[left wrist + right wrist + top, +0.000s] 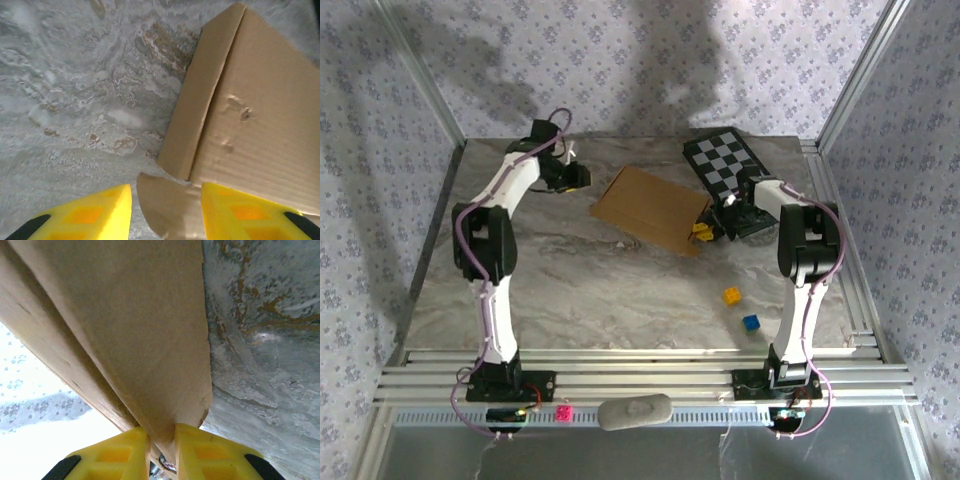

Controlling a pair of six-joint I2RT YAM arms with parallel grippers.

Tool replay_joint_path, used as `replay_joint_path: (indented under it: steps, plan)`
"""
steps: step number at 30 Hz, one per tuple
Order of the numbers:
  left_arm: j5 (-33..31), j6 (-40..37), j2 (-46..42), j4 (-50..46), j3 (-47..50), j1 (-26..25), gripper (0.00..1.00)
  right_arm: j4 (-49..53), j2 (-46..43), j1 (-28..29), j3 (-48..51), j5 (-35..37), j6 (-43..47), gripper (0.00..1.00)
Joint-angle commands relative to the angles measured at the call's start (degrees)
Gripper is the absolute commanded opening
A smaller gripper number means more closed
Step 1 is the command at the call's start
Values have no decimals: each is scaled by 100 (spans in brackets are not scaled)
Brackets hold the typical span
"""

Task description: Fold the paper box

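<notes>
The paper box (650, 208) is a flat brown cardboard piece lying on the marble table, behind the middle. My right gripper (704, 232) is at its right edge. In the right wrist view the yellow fingers (125, 452) are shut on a cardboard flap (150, 340) of the box, which rises away from them. My left gripper (580, 180) is at the box's left end. In the left wrist view it (165, 189) is open, its yellow fingers (95, 212) on either side of a small rounded flap (167, 212) without pressing it. The box's folded side wall (200, 110) lies just ahead.
A black-and-white checkered board (720, 160) leans at the back right, close behind the right gripper. A yellow block (731, 296) and a blue block (751, 322) lie on the table (600, 290) near the right arm's base. A pink block (562, 412) sits on the front rail.
</notes>
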State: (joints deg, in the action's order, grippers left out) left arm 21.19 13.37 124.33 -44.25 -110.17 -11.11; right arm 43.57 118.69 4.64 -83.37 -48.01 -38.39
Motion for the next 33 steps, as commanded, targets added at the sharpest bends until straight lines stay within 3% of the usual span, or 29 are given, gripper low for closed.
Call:
replay_joint_path:
  steps: [1, 7, 21, 26, 31, 33]
  plan:
    - [-166, -400, 320, -567, -733, -182, 40, 347, 182, -15, -284, 404, 140, 20]
    - [-134, -248, 372, -507, -796, -233, 40, 921, 473, 191, -851, 934, 192, 20]
    - [68, 138, -1007, 200, 887, -102, 40, 1424, 820, 554, -1335, 1969, 378, 25]
    - [140, 158, -1279, 207, 1076, 11, 39, 1459, 888, 609, -1468, 2093, 323, 17]
    - [123, 188, -1505, 129, 1157, 57, 37, 1553, 760, 642, -1480, 2178, 138, 0]
    - [105, 208, -1671, 135, 1232, 74, 38, 1672, 614, 622, -1510, 2047, -22, 0]
